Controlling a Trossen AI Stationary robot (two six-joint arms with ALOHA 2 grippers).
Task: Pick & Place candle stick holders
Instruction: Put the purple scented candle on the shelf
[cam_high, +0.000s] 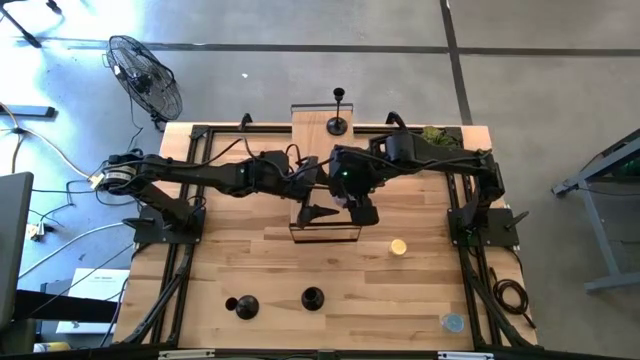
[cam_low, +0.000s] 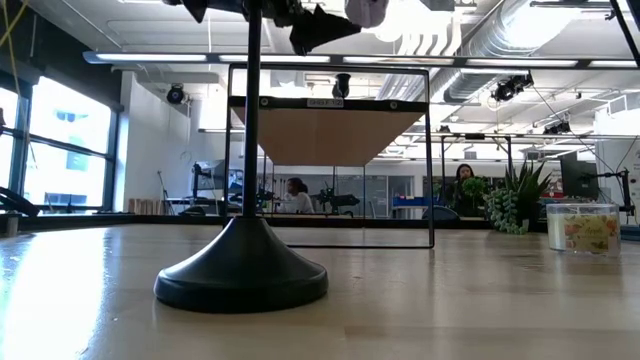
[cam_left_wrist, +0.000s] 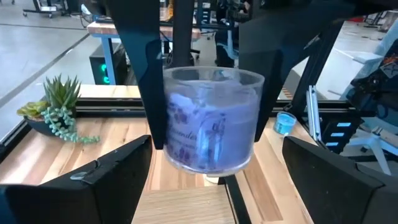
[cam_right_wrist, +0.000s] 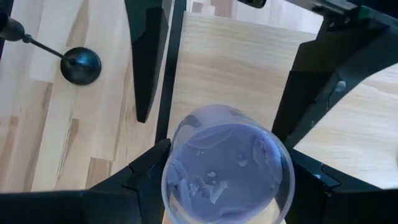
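Note:
Three matte-black candle stick holders stand on their disc bases: one (cam_high: 340, 124) at the far end of the wooden shelf, two (cam_high: 243, 306) (cam_high: 312, 298) near the table's near edge. One (cam_low: 240, 275) fills the low view's foreground, and one (cam_right_wrist: 79, 65) shows in the right wrist view. My right gripper (cam_high: 362, 210) is shut on a clear glass jar with a lavender candle (cam_left_wrist: 211, 118) over the shelf's near right corner. My left gripper (cam_high: 318, 213) is open and empty just to the jar's left, its fingers (cam_left_wrist: 118, 180) short of the jar. My right gripper pinches the jar's side wall (cam_right_wrist: 169, 171) between its two fingers (cam_left_wrist: 149, 81), one on each opposite side. The fingers come from above and point down. The jar is upright and lifted clear above the shelf board.
A black-framed shelf with a wooden top (cam_high: 322, 170) stands mid-table between the arms. A green plant (cam_high: 435, 133) is at the far right corner, a small yellow round thing (cam_high: 398, 247) is right of the shelf, and a blue thing (cam_high: 453, 322) is at the near right. People show in the room behind.

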